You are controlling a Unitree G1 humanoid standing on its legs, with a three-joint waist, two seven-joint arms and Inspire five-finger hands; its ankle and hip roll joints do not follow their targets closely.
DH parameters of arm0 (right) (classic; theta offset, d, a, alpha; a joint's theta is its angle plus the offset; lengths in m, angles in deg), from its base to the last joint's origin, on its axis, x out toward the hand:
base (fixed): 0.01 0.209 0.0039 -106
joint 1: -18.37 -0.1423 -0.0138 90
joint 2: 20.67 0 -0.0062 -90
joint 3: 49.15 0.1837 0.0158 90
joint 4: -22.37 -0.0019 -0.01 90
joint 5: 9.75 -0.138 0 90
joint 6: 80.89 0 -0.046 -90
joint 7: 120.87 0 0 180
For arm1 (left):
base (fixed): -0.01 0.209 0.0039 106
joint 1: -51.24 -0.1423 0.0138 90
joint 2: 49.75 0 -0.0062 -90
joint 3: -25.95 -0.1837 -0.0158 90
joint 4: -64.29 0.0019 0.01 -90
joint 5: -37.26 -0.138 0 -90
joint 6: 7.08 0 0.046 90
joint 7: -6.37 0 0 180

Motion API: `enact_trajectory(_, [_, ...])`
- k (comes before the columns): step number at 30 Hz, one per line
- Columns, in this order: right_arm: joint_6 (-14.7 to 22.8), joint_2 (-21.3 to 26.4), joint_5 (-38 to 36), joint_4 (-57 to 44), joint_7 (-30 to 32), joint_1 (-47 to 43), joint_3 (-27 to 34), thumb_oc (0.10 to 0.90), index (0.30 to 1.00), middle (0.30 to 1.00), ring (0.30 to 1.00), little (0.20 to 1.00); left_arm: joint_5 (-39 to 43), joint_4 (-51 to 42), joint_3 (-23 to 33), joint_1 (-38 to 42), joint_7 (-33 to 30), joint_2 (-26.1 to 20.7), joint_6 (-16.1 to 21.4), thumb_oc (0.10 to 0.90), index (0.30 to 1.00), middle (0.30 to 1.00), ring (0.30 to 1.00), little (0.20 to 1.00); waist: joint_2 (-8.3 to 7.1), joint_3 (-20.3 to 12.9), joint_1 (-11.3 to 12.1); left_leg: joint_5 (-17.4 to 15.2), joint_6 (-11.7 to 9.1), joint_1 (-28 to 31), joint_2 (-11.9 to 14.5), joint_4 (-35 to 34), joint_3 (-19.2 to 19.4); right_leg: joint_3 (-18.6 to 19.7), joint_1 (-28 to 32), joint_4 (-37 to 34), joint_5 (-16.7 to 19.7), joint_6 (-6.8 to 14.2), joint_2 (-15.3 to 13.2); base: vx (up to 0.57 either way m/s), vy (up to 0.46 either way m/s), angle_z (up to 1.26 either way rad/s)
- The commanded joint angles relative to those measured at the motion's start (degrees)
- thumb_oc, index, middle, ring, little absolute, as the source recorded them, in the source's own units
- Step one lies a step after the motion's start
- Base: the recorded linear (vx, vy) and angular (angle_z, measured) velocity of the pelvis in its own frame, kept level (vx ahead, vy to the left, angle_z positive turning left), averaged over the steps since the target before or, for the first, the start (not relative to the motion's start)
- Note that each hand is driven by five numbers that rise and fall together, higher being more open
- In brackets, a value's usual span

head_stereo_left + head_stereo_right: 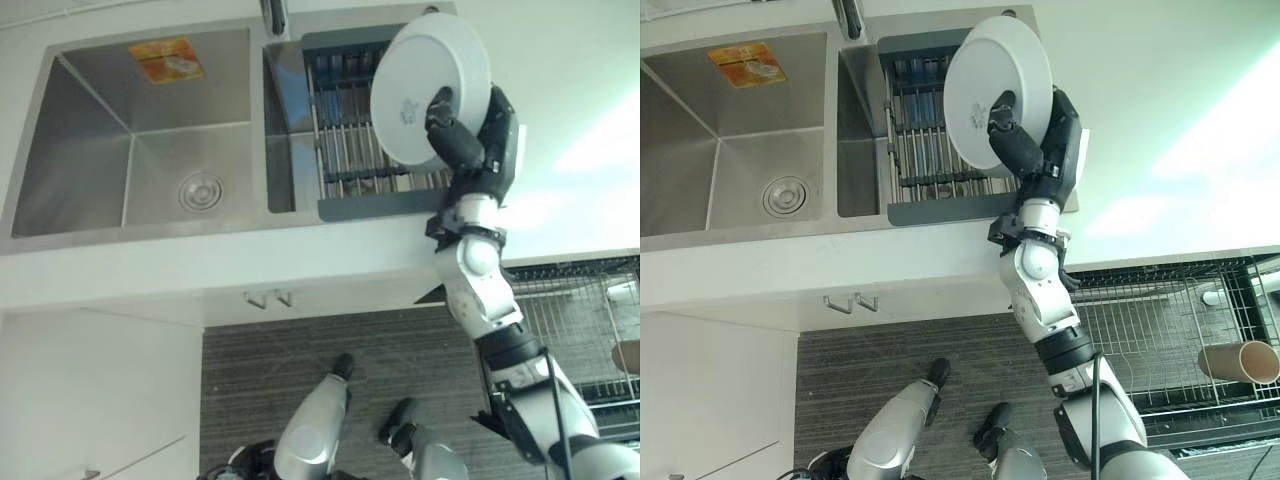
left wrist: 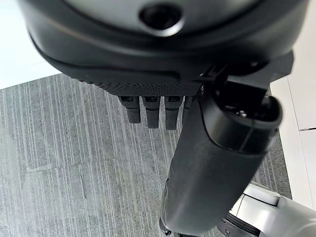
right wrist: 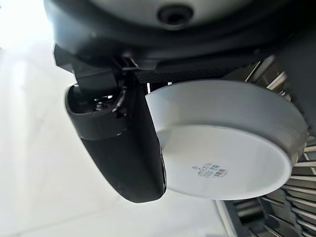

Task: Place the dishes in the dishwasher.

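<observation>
My right hand (image 1: pixel 470 150) is shut on a white dish (image 1: pixel 425 75), held up on edge with its underside towards me. The thumb (image 3: pixel 123 148) presses on the dish's (image 3: pixel 232 148) base and the fingers lie behind it. The dish (image 1: pixel 990 70) hangs over the dark drying rack (image 1: pixel 930 190) in the sink's right basin. To the lower right, the dishwasher's wire rack (image 1: pixel 1160 340) is pulled out below the counter. My left hand (image 2: pixel 217 163) hangs low over the floor with relaxed fingers (image 2: pixel 148 111), holding nothing.
The steel sink's left basin (image 1: pixel 130 140) has a drain (image 1: pixel 200 192) and a sticker on its far wall. A beige cup (image 1: pixel 1240 362) lies in the dishwasher rack. The white counter edge (image 1: pixel 250 265) runs between the sink and the grey ribbed floor (image 1: pixel 280 350).
</observation>
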Motion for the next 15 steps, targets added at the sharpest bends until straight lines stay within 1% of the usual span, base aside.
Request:
enact_trajectory(1, [14.18, 0.97, 4.16, -8.54, -1.69, -1.91, 0.64, 0.4, 0.3, 0.3, 0.3, 0.3, -3.09, 1.42, -1.68, -4.5, 0.39, -1.69, 0.67, 0.8, 0.9, 0.9, 0.9, 0.9, -0.07, -6.52, -0.65, -4.12, -1.83, 0.45, 3.2, -1.36, 0.67, 1.48, 2.57, -0.71, -2.87, 2.17, -1.68, -0.09, -0.115, -0.09])
enact_trajectory(4, [16.64, -0.6, 3.36, -10.64, -3.35, 0.07, -0.08, 0.4, 0.3, 0.3, 0.3, 0.3, -3.84, 1.66, -1.34, -4.87, 0.02, -1.19, 0.37, 0.8, 0.9, 0.9, 0.9, 0.9, -0.26, -8.14, -1.24, -4.49, -2.15, 1.14, 3.77, -1.36, 1.43, 1.53, 3.11, -0.71, -3.36, 2.1, -1.46, -0.08, -0.095, -0.15])
enact_trajectory(6, [17.25, -1.25, 3.34, -12.98, -4.81, 1.46, -0.5, 0.4, 0.3, 0.3, 0.3, 0.3, -4.46, 2.36, -1.12, -4.93, -0.28, -0.65, 0.23, 0.8, 0.9, 0.9, 0.9, 0.9, -0.3, -9.48, -2.01, -4.81, -2.45, 1.83, 4.31, -1.36, 2.22, 1.94, 3.5, -0.71, -3.78, 1.95, -1.12, -0.09, -0.104, -0.19])
enact_trajectory(7, [17.68, -1.51, 2.62, -14.86, -6.19, 2.2, -0.59, 0.4, 0.3, 0.3, 0.3, 0.3, -4.99, 2.96, -1.11, -4.81, -0.6, -0.31, 0.31, 0.8, 0.9, 0.9, 0.9, 0.9, -0.26, -10.4, -2.8, -5.04, -2.65, 2.5, 4.87, -1.36, 3.01, 2.32, 3.86, -0.71, -4.1, 1.66, -0.76, -0.11, -0.136, -0.25])
enact_trajectory(8, [18.12, -1.54, 2.01, -15.66, -6.34, 2.62, -0.61, 0.4, 0.3, 0.3, 0.3, 0.3, -5.23, 3.32, -1.14, -4.84, -0.66, -0.24, 0.38, 0.8, 0.9, 0.9, 0.9, 0.9, -0.29, -10.9, -3.2, -5.19, -2.7, 2.89, 5.12, -1.36, 3.35, 2.55, 4.06, -0.71, -4.28, 1.48, -0.49, -0.14, -0.17, -0.4])
enact_trajectory(11, [19.06, -1.5, 1.23, -19.73, -6.5, 5.6, 0.52, 0.4, 0.3, 0.3, 0.3, 0.3, -5.22, 4.28, -1.54, -4.68, -1.32, 0.52, -0.42, 0.8, 0.9, 0.9, 0.9, 0.9, -0.55, -12.8, -5.63, -5.89, -3.09, 4.72, 6.22, -1.36, 4.85, 3.81, 5.07, -0.71, -4.89, 1.04, 0.7, -0.1, -0.128, -0.4])
enact_trajectory(15, [19.65, -0.52, 1.8, -21.97, -6.31, 8.13, 2.15, 0.4, 0.3, 0.3, 0.3, 0.3, -6.7, 5.13, -1.97, -3.95, -1.65, 0.83, -1.03, 0.8, 0.9, 0.9, 0.9, 0.9, -0.85, -13.89, -7.74, -6.05, -3.33, 5.13, 6.92, -1.36, 5.58, 4.63, 5.29, -0.71, -5.02, 0.79, 1.47, -0.07, -0.086, -0.29])
